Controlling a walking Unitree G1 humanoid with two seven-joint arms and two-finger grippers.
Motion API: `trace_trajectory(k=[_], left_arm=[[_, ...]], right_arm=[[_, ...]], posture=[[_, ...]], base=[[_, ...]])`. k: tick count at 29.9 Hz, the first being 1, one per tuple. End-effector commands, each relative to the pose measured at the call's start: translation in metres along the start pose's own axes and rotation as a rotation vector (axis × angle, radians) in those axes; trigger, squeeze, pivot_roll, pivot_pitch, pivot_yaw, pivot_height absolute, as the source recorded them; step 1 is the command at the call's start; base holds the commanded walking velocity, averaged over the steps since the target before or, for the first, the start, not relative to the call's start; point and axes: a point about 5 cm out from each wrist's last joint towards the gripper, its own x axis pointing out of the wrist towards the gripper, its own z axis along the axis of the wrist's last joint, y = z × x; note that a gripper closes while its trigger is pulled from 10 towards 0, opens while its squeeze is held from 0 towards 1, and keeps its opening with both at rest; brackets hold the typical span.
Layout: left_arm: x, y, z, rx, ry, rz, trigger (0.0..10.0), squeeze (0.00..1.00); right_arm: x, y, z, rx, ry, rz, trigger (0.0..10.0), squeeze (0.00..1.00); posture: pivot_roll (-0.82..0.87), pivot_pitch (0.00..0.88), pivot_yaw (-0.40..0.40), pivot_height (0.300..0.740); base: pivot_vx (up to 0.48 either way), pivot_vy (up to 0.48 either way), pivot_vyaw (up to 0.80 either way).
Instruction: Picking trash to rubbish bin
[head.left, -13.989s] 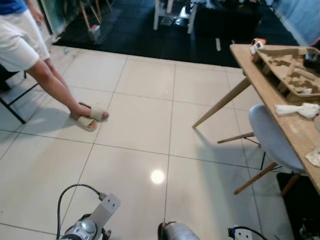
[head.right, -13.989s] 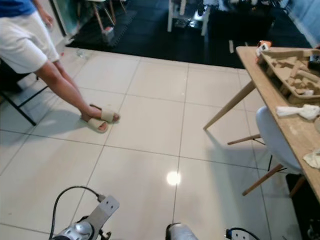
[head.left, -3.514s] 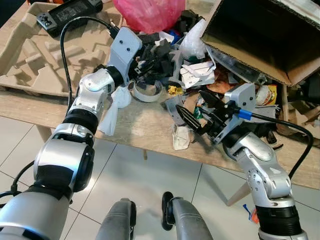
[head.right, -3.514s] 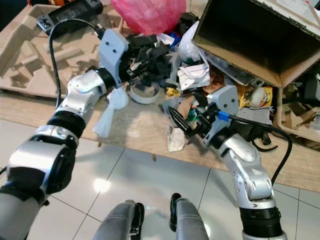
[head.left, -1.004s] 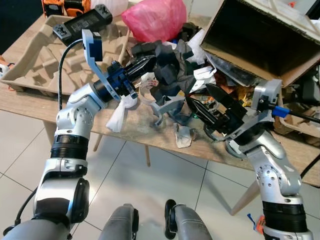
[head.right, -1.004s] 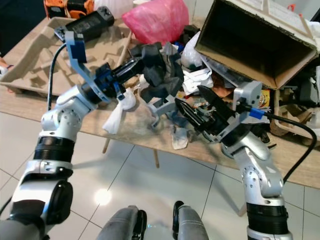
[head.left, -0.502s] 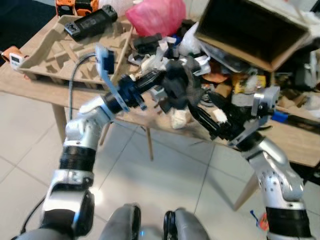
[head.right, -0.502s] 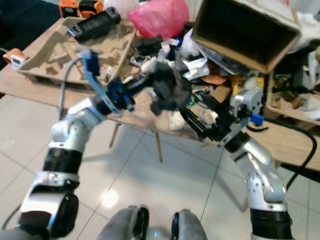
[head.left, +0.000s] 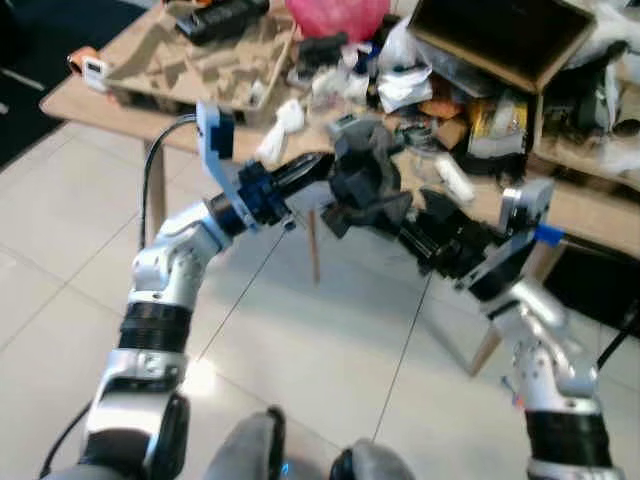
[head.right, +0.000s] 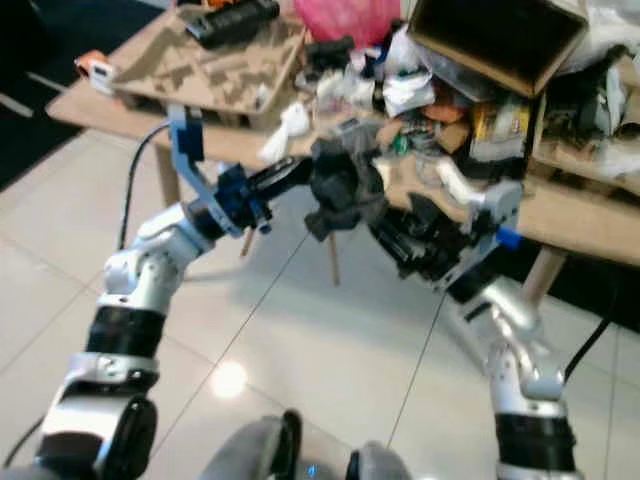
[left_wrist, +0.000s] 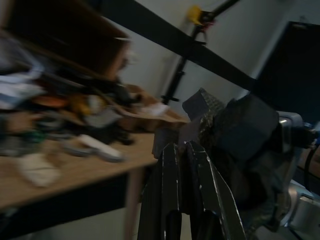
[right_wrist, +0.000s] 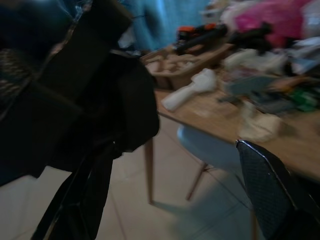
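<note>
Above floor tiles, head views: dark foam trash bundle held by left gripper alone, beside right gripper, clear of table. Wrist views: left fingers closed on it, right spread; could slip mid-carry.

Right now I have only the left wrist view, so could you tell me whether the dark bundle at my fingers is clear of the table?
Observer: Yes. The dark bundle hangs over the tiled floor, in front of the table.
Operator: Is the other arm involved?
Observer: The right gripper meets the bundle on the side opposite the left gripper.
Operator: Is the right one closed?
Observer: No. In the right wrist view it stands wide open, with the bundle against one finger.
</note>
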Motion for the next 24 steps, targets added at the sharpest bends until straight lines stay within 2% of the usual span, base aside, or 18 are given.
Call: trace_trajectory(k=[1, 4, 12, 13, 14, 15, 17, 18, 20, 21, 24], left_arm=[[-0.001, 0.001, -0.013, -0.027, 0.035, 0.008, 10.0, 0.00], [-0.010, 0.009, -0.032, -0.040, 0.096, 0.074, 10.0, 0.00], [-0.012, 0.010, -0.036, -0.041, 0.110, 0.085, 10.0, 0.00], [-0.031, 0.024, -0.059, -0.064, 0.173, 0.220, 10.0, 0.00], [-0.031, 0.024, -0.059, -0.064, 0.173, 0.220, 10.0, 0.00], [-0.060, 0.037, -0.089, -0.099, 0.266, 0.404, 10.0, 0.00], [-0.077, 0.041, -0.102, -0.108, 0.322, 0.508, 10.0, 0.00], [-0.077, 0.041, -0.102, -0.108, 0.322, 0.508, 10.0, 0.00], [-0.096, 0.044, -0.113, -0.108, 0.391, 0.605, 10.0, 0.00], [-0.096, 0.044, -0.113, -0.108, 0.391, 0.605, 10.0, 0.00], [-0.136, 0.045, -0.129, -0.118, 0.497, 0.812, 10.0, 0.00]], right_arm=[[-0.001, -0.002, -0.006, -0.010, 0.019, -0.027, 10.0, 0.00], [-0.005, -0.009, -0.019, 0.002, 0.067, -0.082, 10.0, 0.00], [-0.006, -0.011, -0.022, 0.007, 0.080, -0.099, 10.0, 0.00], [-0.017, -0.028, -0.040, 0.027, 0.146, -0.225, 10.0, 0.00], [-0.017, -0.028, -0.040, 0.027, 0.146, -0.225, 10.0, 0.00], [-0.036, -0.049, -0.064, 0.055, 0.238, -0.391, 10.0, 0.00], [-0.048, -0.058, -0.076, 0.073, 0.282, -0.481, 10.0, 0.00], [-0.048, -0.058, -0.076, 0.073, 0.282, -0.481, 10.0, 0.00], [-0.061, -0.065, -0.088, 0.095, 0.325, -0.574, 10.0, 0.00], [-0.061, -0.065, -0.088, 0.095, 0.325, -0.574, 10.0, 0.00], [-0.088, -0.075, -0.110, 0.142, 0.398, -0.742, 10.0, 0.00]], posture=[[0.11, 0.103, -0.021, 0.740], [0.11, 0.107, -0.020, 0.740], [0.11, 0.107, -0.020, 0.740], [0.11, 0.111, -0.021, 0.740], [0.11, 0.111, -0.021, 0.740], [0.10, 0.115, -0.024, 0.740], [0.10, 0.115, -0.024, 0.740], [0.10, 0.115, -0.024, 0.740], [0.10, 0.115, -0.024, 0.740], [0.10, 0.115, -0.024, 0.740], [0.10, 0.119, -0.027, 0.740]], base=[[0.000, 0.000, 0.00], [0.000, 0.000, -0.80], [0.000, 0.000, -0.80], [0.000, 0.000, -0.80], [0.000, 0.000, -0.80], [0.000, 0.000, -0.80], [0.000, 0.000, -0.80], [0.000, 0.000, -0.80], [0.000, 0.000, -0.80], [0.000, 0.000, -0.80], [0.000, 0.000, -0.80]])
